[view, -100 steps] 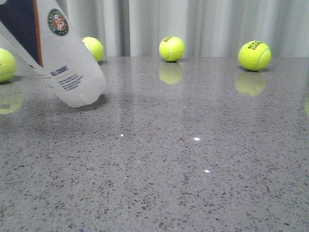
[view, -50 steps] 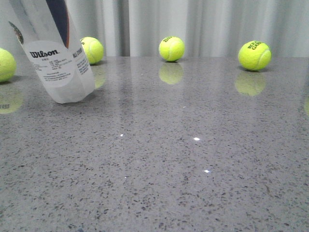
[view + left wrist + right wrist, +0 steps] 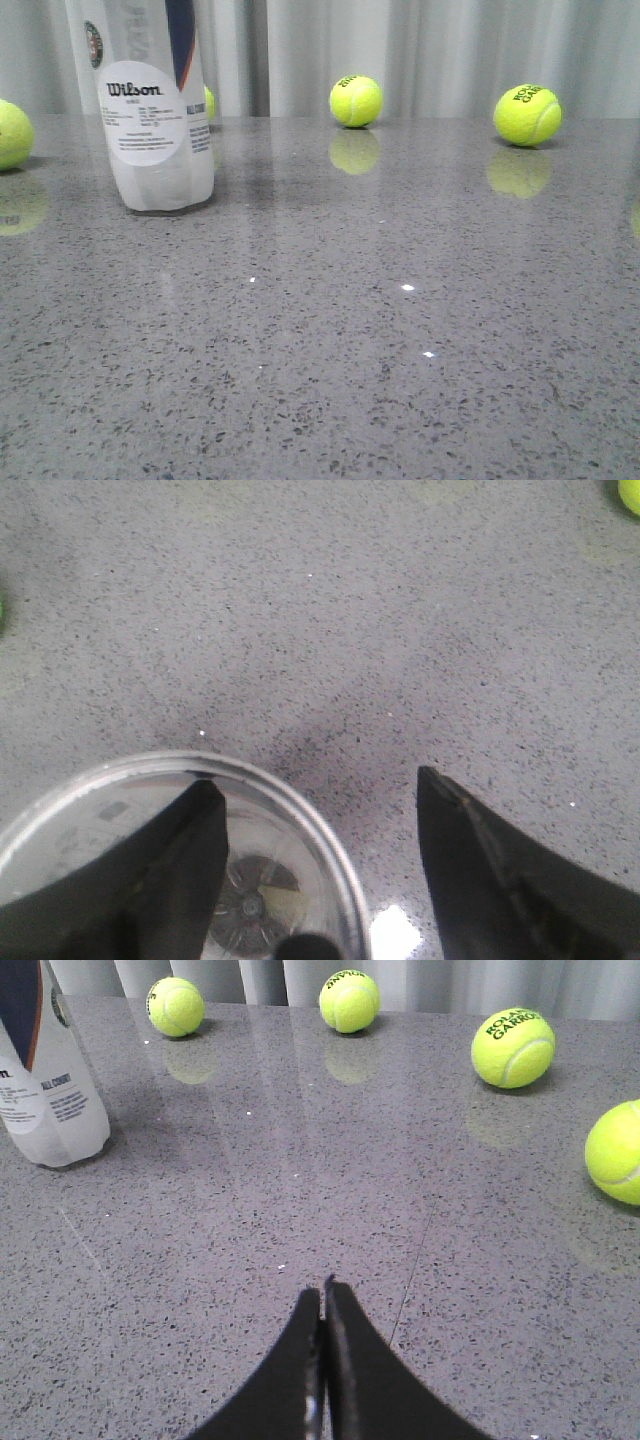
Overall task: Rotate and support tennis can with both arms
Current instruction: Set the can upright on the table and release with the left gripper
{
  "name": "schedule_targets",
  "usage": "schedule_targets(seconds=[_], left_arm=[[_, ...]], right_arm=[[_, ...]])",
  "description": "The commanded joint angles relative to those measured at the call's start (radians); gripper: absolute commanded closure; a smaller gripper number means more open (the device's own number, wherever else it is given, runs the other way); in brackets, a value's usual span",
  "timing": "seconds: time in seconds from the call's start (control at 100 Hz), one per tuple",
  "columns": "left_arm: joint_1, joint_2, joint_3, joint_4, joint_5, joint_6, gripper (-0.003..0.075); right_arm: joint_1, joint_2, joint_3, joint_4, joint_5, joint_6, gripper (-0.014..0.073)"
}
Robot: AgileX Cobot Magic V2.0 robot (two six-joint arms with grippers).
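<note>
The tennis can (image 3: pixel 150 110) stands upright on the grey table at the far left, its Wilson label facing the front camera. The left wrist view looks down into its open, silver-rimmed top (image 3: pixel 330 855). My left gripper (image 3: pixel 317 780) is open above it: one finger (image 3: pixel 170 870) is over the can's mouth and the other (image 3: pixel 490 870) is outside the rim, apart from it. My right gripper (image 3: pixel 323 1285) is shut and empty over bare table, well away from the can (image 3: pixel 45 1080). Neither gripper shows in the front view.
Yellow-green tennis balls lie along the back of the table (image 3: pixel 356 100) (image 3: pixel 527 114), one at the left edge (image 3: pixel 10 133) and one half hidden behind the can (image 3: pixel 208 100). Another ball (image 3: pixel 615 1152) lies at the right. A grey curtain hangs behind.
The can has swung from a steep tilt to fully upright and turned, so the Wilson label now faces the front.
</note>
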Motion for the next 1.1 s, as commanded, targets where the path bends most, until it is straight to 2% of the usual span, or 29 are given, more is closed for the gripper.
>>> schedule_targets(seconds=[0.0,0.23,0.55,0.62,0.69,0.83,1.09], left_arm=[[-0.011,-0.039,-0.033,-0.050,-0.032,-0.008,0.0309],[-0.012,-0.046,-0.033,-0.087,-0.029,-0.005,0.0309],[-0.012,-0.144,-0.033,-0.086,-0.110,0.012,0.0331],[-0.012,-0.175,-0.024,-0.086,-0.128,0.023,0.0383],[-0.012,-0.216,0.007,-0.077,-0.166,0.023,0.0475],[-0.012,-0.346,0.174,-0.061,-0.311,0.023,0.0742],[-0.012,-0.643,0.569,-0.049,-0.625,0.023,0.0741]], right_arm=[[-0.006,0.005,-0.021,0.012,-0.077,-0.005,0.0650],[-0.006,0.005,-0.021,0.012,-0.077,-0.005,0.0650],[-0.006,0.005,-0.021,0.012,-0.077,-0.005,0.0650],[-0.006,0.005,-0.021,0.012,-0.077,-0.005,0.0650],[-0.006,0.005,-0.021,0.012,-0.077,-0.005,0.0650],[-0.006,0.005,-0.021,0.012,-0.074,-0.005,0.0650],[-0.006,0.005,-0.021,0.012,-0.074,-0.005,0.0650]])
